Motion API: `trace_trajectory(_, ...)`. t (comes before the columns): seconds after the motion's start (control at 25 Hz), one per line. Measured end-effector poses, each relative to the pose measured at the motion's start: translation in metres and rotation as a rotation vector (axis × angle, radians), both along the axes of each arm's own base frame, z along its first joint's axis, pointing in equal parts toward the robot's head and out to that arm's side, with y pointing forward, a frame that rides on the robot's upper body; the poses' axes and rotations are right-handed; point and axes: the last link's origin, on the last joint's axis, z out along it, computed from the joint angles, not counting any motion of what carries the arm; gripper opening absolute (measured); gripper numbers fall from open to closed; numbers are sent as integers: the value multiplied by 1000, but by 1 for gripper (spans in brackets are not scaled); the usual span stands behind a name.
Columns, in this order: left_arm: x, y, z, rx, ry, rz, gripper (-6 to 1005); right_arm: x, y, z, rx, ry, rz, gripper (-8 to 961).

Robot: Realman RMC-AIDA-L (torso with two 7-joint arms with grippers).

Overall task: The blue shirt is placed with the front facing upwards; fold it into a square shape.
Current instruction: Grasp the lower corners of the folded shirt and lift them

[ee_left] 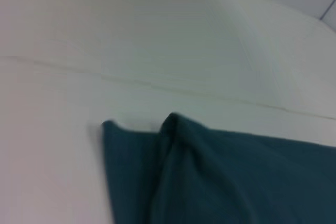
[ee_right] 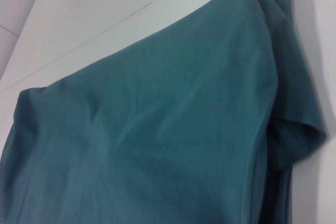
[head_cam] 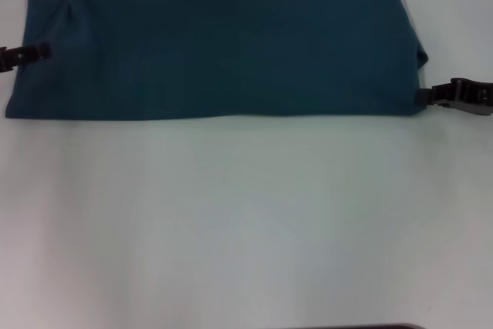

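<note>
Blue shirt (head_cam: 216, 48) lies folded long; layered end folds shown by head and wrist views. Left gripper (head_cam: 45, 51) and right gripper (head_cam: 425, 95) are seen at its ends; finger state cannot be told.

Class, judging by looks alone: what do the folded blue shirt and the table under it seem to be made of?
The blue shirt: likely soft matte knit, cotton-like; it creases and drapes limply. The table: apparently hard, smooth white laminate or board with faint seam lines; exact material unclear.
</note>
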Motion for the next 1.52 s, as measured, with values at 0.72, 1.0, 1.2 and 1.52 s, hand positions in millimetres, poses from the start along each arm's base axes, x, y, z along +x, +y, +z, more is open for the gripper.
trace_trajectory(0.72,-21,-16,-3,-144,-23,79,950,-3,2,-1,-2,-5,11,1)
trace_trajectory(1.0,-22,-14,-1,-129,-7,80,950,-3,2,-1,-4,-4,12,1)
trace_trajectory(1.2,-23,-13,-1,-123,0,82,950,-2,1,-1,-3,-3,9,1)
trace_trajectory(1.52,-19,-11,-6,-148,16,67,950,-2,0,-2,-3,-2,8,0)
